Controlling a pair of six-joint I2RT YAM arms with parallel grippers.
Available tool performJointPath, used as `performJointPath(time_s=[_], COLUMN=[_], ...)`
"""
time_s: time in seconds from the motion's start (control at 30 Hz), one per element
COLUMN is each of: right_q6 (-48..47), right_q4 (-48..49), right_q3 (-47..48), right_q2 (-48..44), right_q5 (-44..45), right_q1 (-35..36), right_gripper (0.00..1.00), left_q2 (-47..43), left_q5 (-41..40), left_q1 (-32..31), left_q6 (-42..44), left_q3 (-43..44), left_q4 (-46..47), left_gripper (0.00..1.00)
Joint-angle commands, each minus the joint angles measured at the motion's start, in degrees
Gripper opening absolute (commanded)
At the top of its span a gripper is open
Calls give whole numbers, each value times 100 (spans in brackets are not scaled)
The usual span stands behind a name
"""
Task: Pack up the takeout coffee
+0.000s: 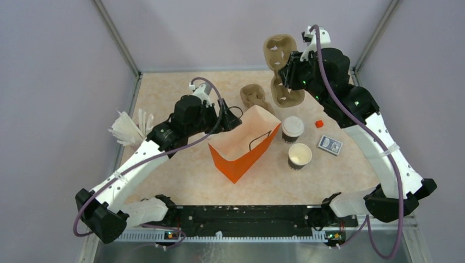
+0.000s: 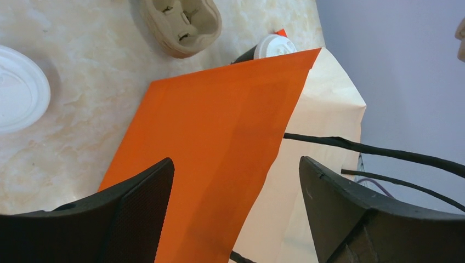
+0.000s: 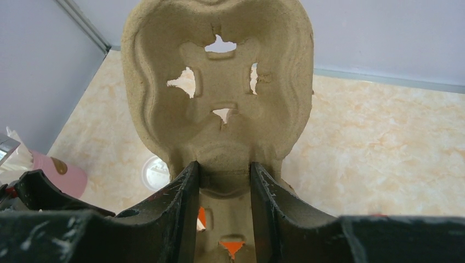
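Takeout coffee (image 1: pixel 292 127): upright on table (image 1: pixel 181 170), white lid on, outside and just right of orange bag (image 1: pixel 241 148), by the bag's far right corner. Touching the bag or not: cannot tell. In left wrist view, only the lid and a sliver of the dark cup body visible, peeking past the bag's top edge.

Lidless paper cup (image 1: pixel 299 156): upright, just nearer than the coffee. Small red object (image 1: pixel 318 124) and blue card box (image 1: pixel 330 144) farther right, each apart from both cups.

Bag: standing, mouth open upward, cream inside, thin black cord handles.

Left fingers (image 1: pixel 231 120): at the bag's far left rim, spread wide. In wrist view the bag's wall edge between them, no contact seen, nothing held.

Second pulp tray (image 1: pixel 255 97): lying on table just behind the bag.

Right fingers (image 1: pixel 286 72): raised over the far right of the table, clamped on the middle rib of a brown pulp tray (image 1: pixel 282 55), held on edge with its cup wells facing the wrist camera.

Loose white lid (image 2: pixel 19 87): flat on table, seen in both wrist views only.

White paper bundle (image 1: pixel 129 130): at the table's left edge.
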Motion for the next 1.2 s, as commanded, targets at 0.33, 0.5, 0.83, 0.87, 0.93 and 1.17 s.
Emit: performJointPath(time_s=[0.33, 0.5, 0.83, 0.87, 0.93, 1.17], right_q6=[20, 35, 72, 73, 87, 137], right_q4=[203, 228, 335, 340, 343, 359], right_q3=[260, 214, 95, 101, 93, 102], right_q2=[-85, -101, -104, -94, -79, -67], right_q5=[-37, -34, -79, -79, -114, -206], right_q1=[20, 20, 20, 20, 20, 21], right_gripper=[34, 34, 34, 34, 34, 34], left_q2=[225, 212, 172, 176, 199, 375], left_q5=[1067, 1254, 1530, 1565, 1632, 1886], left_q1=[-22, -20, -21, -18, -21, -19], left_q6=[177, 305, 852, 932, 1138, 2060], left_q3=[287, 278, 191, 185, 222, 346], left_q4=[-678, -814, -1003, -1018, -1068, -1142], left_gripper=[82, 80, 83, 85, 88, 91])
